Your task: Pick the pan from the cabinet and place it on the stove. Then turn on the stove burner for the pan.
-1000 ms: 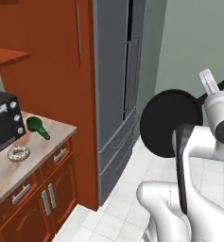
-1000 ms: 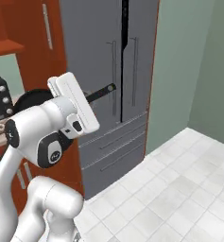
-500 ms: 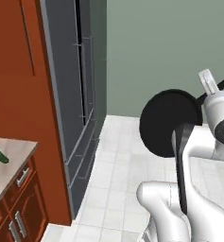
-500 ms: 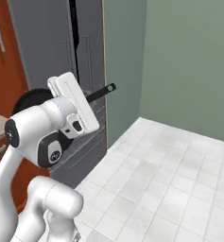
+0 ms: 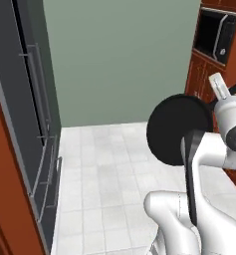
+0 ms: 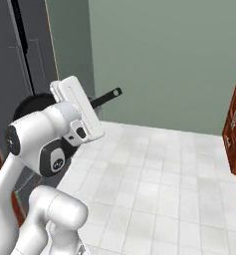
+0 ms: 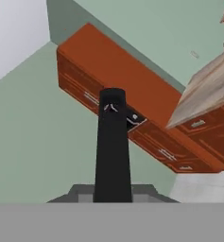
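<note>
**Pan held aloft over open floor, refrigerator to one side**

The pan point(image 5: 179, 128) is carried up in the air at the arm's upper end, its flat round black body turned on edge so the disc faces the left base camera. In the right base view the pan point(image 6: 32, 103) peeks out dark behind the white hand, and its long straight handle point(image 6: 105, 96) sticks out past the hand toward the green wall point(image 6: 164, 60). The gripper is clenched on the pan handle; in the hand view the handle point(image 7: 112, 146) runs straight up from between the finger tips.

Taking the pan as the landmark: below it lies bare white tiled floor point(image 5: 99, 164), with nothing standing on it. Left of the pan in the left base view stands the tall dark grey refrigerator point(image 5: 32, 114) with long vertical bar handles, well apart from the pan. Behind the pan is the plain green wall. Right of the pan, reddish-brown cabinetry point(image 5: 201, 74) rises with a black built-in oven point(image 5: 216, 35) set high in it, just above the arm's hand in the picture.

Beyond the handle tip in the hand view, a tilted run of reddish-brown drawers point(image 7: 132, 118) with short silver handles crosses the picture, with a pale countertop point(image 7: 205, 90) beside it.
</note>
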Motion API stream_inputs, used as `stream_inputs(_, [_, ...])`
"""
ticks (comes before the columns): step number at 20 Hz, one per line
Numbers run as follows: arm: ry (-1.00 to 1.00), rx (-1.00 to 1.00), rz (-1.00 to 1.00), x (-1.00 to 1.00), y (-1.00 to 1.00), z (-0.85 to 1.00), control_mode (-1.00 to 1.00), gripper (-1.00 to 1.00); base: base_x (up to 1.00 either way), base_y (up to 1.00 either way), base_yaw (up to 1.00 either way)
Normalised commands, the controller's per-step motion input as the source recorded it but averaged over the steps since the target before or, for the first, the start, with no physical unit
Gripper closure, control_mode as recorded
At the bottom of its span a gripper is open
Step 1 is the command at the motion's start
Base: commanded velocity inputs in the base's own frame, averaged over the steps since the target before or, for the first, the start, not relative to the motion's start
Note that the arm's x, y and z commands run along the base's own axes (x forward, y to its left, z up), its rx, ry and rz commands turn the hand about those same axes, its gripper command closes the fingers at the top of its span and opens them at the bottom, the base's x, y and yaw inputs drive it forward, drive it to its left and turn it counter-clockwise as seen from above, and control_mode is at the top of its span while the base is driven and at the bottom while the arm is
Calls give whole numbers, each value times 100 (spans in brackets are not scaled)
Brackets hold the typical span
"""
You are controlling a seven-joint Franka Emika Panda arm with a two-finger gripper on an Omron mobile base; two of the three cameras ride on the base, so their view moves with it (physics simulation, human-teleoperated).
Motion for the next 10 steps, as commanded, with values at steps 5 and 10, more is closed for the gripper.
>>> stream_inputs(5, [0,0,0,0,0,0,100,100,-9,1,-50])
stream_inputs(10, [0,0,0,0,0,0,100,100,-7,1,-49])
